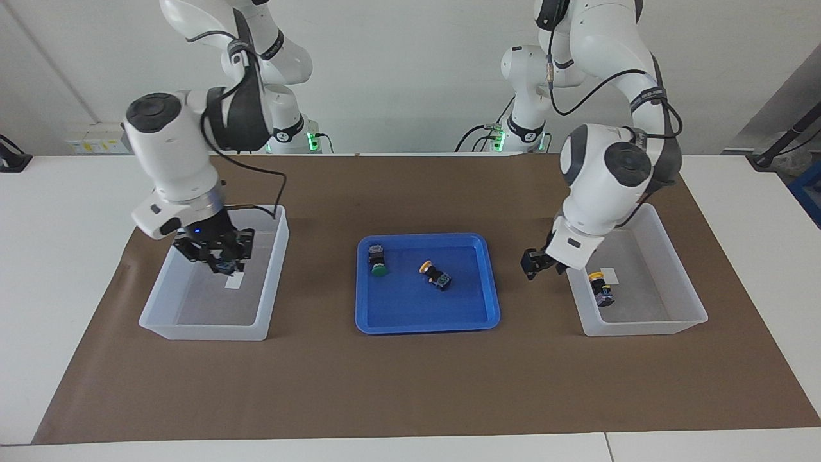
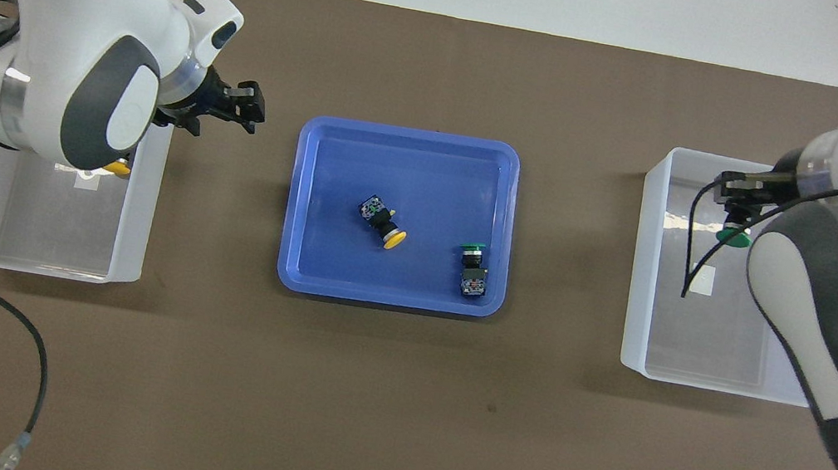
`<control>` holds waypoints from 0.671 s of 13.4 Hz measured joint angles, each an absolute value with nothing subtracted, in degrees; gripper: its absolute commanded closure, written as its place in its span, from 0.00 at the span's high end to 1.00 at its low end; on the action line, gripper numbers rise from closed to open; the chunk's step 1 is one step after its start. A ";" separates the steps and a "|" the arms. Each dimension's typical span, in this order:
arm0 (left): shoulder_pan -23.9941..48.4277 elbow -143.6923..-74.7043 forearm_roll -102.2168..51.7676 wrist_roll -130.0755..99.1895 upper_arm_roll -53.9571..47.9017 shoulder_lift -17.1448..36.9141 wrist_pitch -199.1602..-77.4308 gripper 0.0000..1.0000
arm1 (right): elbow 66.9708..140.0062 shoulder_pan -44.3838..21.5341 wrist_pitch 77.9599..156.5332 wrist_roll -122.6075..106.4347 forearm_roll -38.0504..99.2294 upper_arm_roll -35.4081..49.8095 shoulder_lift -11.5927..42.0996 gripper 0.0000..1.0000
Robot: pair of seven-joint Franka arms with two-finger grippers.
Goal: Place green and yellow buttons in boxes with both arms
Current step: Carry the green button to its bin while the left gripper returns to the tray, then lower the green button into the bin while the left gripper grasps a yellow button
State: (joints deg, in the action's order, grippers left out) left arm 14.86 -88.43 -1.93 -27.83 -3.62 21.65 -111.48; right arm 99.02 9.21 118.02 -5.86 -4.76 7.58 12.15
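Item in hand: green button (image 2: 734,234), gripped by the right hand (image 1: 217,255) and hanging cap-down over the clear box (image 1: 192,330) at the right arm's end of the surface.
Right hand: closed on that button, above the box's rim and over its floor label.
Step judged: drop-off of the first green button.
Doing it well: lower the hand inside the walls before letting go, so the round cap cannot roll or bounce out. Release over the middle of the floor and lift straight up, clear of the rim.
Yellow button, sorted (image 1: 600,289): lies on its side in the other clear box (image 1: 641,327), at the left arm's end, beside a white label.
Left hand (image 1: 533,263): empty, fingers apart, over the brown mat between that box and the blue tray (image 1: 423,321).
Tray stock: second green button (image 1: 377,260), cap toward the near edge of the surface, and second yellow button (image 1: 435,274), tilted. The two are apart, the yellow toward the tray's middle, the green near the edge on the right arm's side.
Next for left hand, judged: the tray's yellow button. Close across the black body, not the domed cap.
Risk: both arms share the tray, so take turns there.
Progress judged: one of four boxed, one about to be.
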 measured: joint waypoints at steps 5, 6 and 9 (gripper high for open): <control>23.05 -89.32 -2.05 -47.91 -3.66 23.40 -118.19 0.72 | 110.60 16.82 131.48 -15.86 -4.50 7.69 12.91 0.00; 24.49 -89.56 -2.06 -51.75 -3.66 23.98 -119.40 0.71 | 112.37 16.42 133.85 -14.81 -4.45 7.96 13.14 0.00; 27.83 -92.19 -2.06 -60.73 -3.61 25.75 -124.75 0.69 | 116.48 13.68 140.38 -9.94 -4.41 8.29 14.30 0.00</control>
State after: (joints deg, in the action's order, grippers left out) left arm 27.83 -92.19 -2.06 -60.73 -3.61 25.75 -124.75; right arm 116.48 13.68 140.38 -9.94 -4.41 8.29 14.30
